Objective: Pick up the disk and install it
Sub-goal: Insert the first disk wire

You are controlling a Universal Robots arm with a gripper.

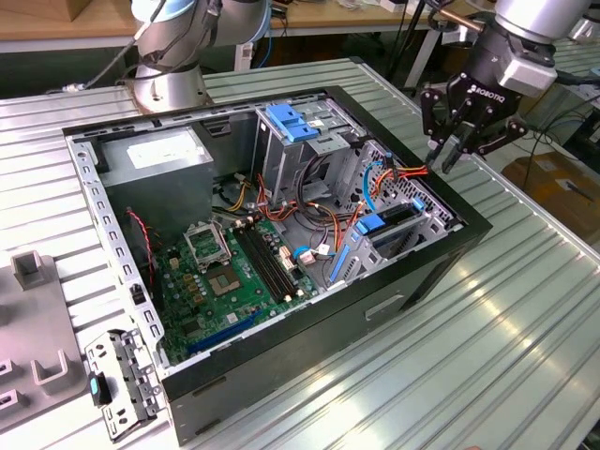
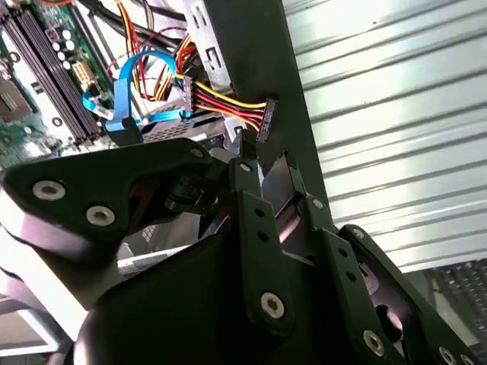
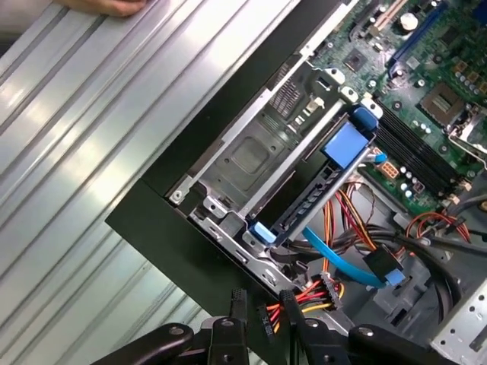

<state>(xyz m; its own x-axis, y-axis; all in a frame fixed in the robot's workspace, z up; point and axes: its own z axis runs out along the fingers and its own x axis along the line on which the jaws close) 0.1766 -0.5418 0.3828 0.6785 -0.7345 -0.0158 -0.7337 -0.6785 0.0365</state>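
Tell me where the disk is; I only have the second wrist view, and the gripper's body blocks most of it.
Observer: In the first wrist view the disk stands on edge inside the metal drive cage at the corner of the case, blue bracket showing.
Operator: Am I over it?
Observer: No. In the exterior view the gripper hangs in the air by the case's wall at the exterior view's right, apart from the disk.
Operator: Anything lying outside the case?
Observer: In the exterior view a grey metal plate lies beside the case at the exterior view's left.
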